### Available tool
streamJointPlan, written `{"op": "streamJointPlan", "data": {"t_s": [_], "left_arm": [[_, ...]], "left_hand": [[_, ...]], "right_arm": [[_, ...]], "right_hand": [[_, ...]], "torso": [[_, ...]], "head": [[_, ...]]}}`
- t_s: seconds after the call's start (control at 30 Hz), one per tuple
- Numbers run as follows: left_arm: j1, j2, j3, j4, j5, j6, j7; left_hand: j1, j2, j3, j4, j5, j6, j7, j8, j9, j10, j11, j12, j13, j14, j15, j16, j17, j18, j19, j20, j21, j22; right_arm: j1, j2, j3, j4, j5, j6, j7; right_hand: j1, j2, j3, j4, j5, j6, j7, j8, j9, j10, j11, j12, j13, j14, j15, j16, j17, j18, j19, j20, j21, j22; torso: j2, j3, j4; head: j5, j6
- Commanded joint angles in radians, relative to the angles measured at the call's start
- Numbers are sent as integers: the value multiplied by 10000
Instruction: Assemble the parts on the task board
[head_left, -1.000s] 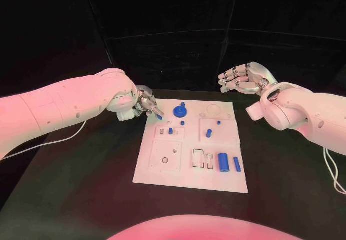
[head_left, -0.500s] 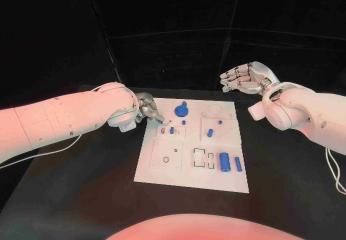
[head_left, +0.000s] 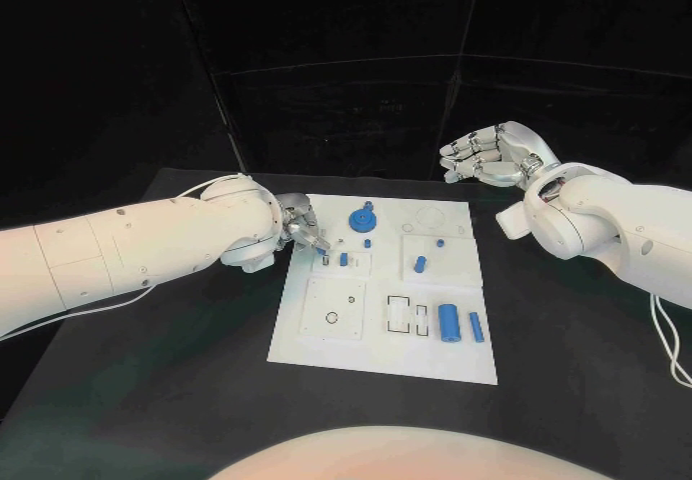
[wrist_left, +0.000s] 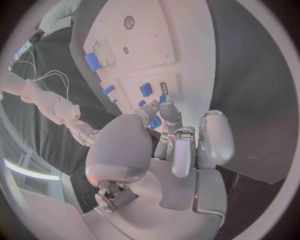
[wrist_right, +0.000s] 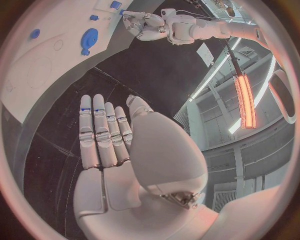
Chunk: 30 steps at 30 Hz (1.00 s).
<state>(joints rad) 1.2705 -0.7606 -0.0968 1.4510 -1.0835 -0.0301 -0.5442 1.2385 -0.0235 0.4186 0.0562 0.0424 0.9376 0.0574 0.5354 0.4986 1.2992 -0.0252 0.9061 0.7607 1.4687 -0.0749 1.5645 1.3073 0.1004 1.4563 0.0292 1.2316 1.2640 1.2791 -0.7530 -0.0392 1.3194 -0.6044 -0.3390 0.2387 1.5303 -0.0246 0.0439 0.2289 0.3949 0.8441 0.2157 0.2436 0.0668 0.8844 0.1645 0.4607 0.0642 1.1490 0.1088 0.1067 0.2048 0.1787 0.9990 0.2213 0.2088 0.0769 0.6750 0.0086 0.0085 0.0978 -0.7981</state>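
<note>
A: Fingertips of the silver left hand (head_left: 299, 221) sit over the far-left corner area of the white rectangular task board (head_left: 378, 340), don't they?

B: Yes. The left wrist view has that hand (wrist_left: 169, 150) with thumb and fingers curled together, and a small blue part (wrist_left: 154, 122) sits right at the tips. It looks pinched, though I cannot tell how firmly.

A: What lies beyond those fingers?

B: A short blue peg (head_left: 343, 260) stands just beside them on the board, and the round blue gear-like piece (head_left: 362, 220) lies a little farther out.

A: Further right?

B: A blue cylinder (head_left: 449, 323) and a slim blue pin (head_left: 476, 328) lie side by side toward the board's right edge, well apart from either hand.

A: And the silver right hand (head_left: 492, 154)?

B: It hovers off the board above the black table (head_left: 173, 360), beyond the far right corner, holding nothing. In the right wrist view that hand (wrist_right: 109, 145) has its fingers straight and side by side.
</note>
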Motion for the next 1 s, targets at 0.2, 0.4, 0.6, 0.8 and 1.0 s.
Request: {"op": "streamJointPlan", "data": {"t_s": [0.2,0.4,0.6,0.8,1.0], "left_arm": [[-39,-13,-5,110,-330,145,-246],[-79,25,-7,111,-331,257,-332],[-96,51,-7,107,-332,398,-401],[-104,76,-7,114,-331,474,-425],[-116,113,-7,120,-331,425,-396]], "left_hand": [[-45,45,1188,-1108,66,20,-63,52,83,45,7,16,-6,1010,-67,37,2591,-191,23,-23,15,8],[-45,45,1188,-1108,66,20,-63,52,83,45,7,16,-6,1010,-67,37,2591,-191,23,-23,15,8],[-102,10,1302,-1126,66,16,-64,80,106,39,6,-14,-44,1006,-67,27,2574,-187,18,-24,-5,-2],[-102,10,1302,-1126,66,16,-64,80,106,39,6,-14,-44,1006,-67,27,2574,-187,18,-24,-5,-2],[-121,4,1332,-1126,65,17,-63,88,112,40,7,-14,-44,1006,-67,27,2574,-189,20,-23,-2,3]], "right_arm": [[19,16,5,-3,26,79,86],[18,24,5,-8,26,88,92],[18,27,5,-12,26,91,94],[18,36,5,-14,26,90,99],[18,43,5,-18,26,91,100]], "right_hand": [[-107,-11,10,53,17,-21,133,31,-12,16,20,-40,-11,22,56,-65,-14,25,83,1,-49,-14],[-134,-15,17,64,22,-22,131,34,-11,16,18,-38,-10,26,57,-71,-18,27,90,4,-65,-21],[-134,-15,17,64,22,-22,131,34,-11,16,18,-38,-10,26,57,-71,-18,27,90,4,-65,-21],[-134,-15,17,64,22,-22,131,34,-11,16,18,-38,-10,26,57,-71,-18,27,90,4,-65,-21],[-134,-15,17,64,22,-22,131,34,-11,16,18,-38,-10,26,57,-71,-18,27,90,4,-65,-21]], "torso": [[-7,10,2],[-4,10,-7],[0,10,0],[4,18,-2],[1,12,1]], "head": [[-3,6],[-13,13],[-39,31],[-50,11],[-66,-4]]}}
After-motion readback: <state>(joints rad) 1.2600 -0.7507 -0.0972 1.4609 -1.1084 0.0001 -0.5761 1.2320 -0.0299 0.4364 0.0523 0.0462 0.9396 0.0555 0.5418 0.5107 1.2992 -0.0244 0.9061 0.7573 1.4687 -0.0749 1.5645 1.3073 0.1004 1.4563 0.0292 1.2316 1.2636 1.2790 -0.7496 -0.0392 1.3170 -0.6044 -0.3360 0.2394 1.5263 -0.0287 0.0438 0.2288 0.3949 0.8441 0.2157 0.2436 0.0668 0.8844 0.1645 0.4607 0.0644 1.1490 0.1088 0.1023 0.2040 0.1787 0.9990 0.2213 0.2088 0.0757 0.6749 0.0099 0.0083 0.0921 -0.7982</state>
